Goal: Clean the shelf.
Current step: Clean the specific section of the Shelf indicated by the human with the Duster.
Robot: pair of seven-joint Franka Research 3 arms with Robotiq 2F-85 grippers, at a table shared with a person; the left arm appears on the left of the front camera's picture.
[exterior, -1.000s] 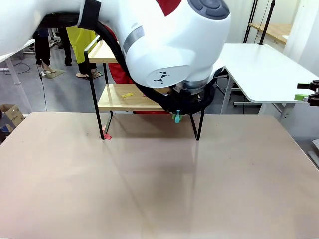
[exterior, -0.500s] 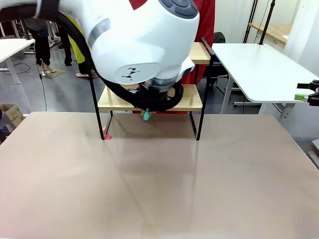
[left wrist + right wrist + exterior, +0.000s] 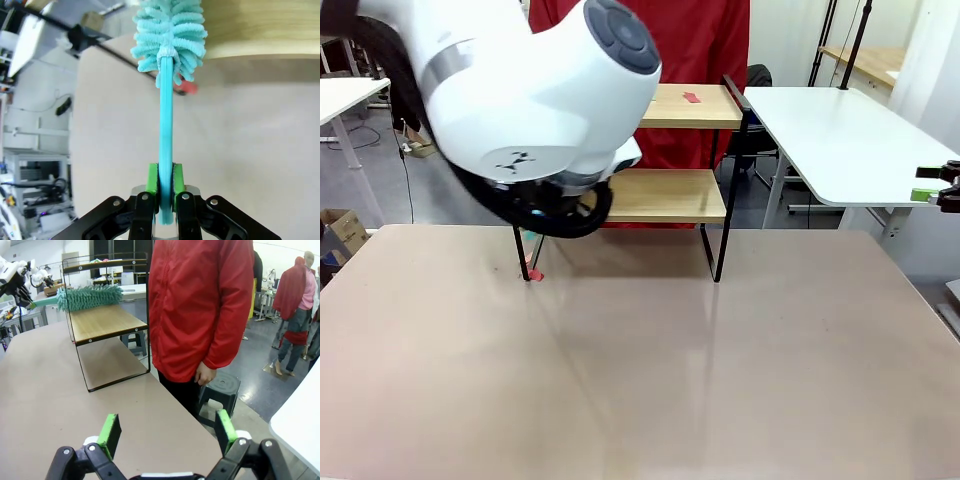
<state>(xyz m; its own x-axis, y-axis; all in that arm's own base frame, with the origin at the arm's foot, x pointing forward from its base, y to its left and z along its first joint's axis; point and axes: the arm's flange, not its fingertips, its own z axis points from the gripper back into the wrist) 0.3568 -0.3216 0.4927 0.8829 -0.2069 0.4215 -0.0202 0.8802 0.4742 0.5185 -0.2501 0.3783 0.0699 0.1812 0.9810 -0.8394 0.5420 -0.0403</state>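
The shelf (image 3: pixel 670 195) stands at the table's far edge, two light wooden boards in a black frame. A small red scrap (image 3: pixel 691 97) lies on its top board. My left arm (image 3: pixel 520 100) hangs in front of the shelf's left end. In the left wrist view, my left gripper (image 3: pixel 165 172) is shut on the handle of a teal duster (image 3: pixel 166 115). Its fluffy head (image 3: pixel 170 27) is at the edge of a wooden board (image 3: pixel 260 30). From the right wrist, the duster head (image 3: pixel 90 296) lies over the lower board's (image 3: pixel 107 320) far end. My right gripper (image 3: pixel 167 432) is open with nothing between its fingers, off to the shelf's right.
A person in a red coat (image 3: pixel 200 305) stands right behind the shelf. A red scrap (image 3: pixel 533 274) lies on the beige table (image 3: pixel 650 370) by the shelf's front left leg. A white table (image 3: pixel 850 140) stands at the right, with my right gripper (image 3: pixel 932 190) near it.
My left arm has swung from the shelf's right part to its left end, carrying the duster along. The right halves of both boards have come into view. My right gripper has not moved.
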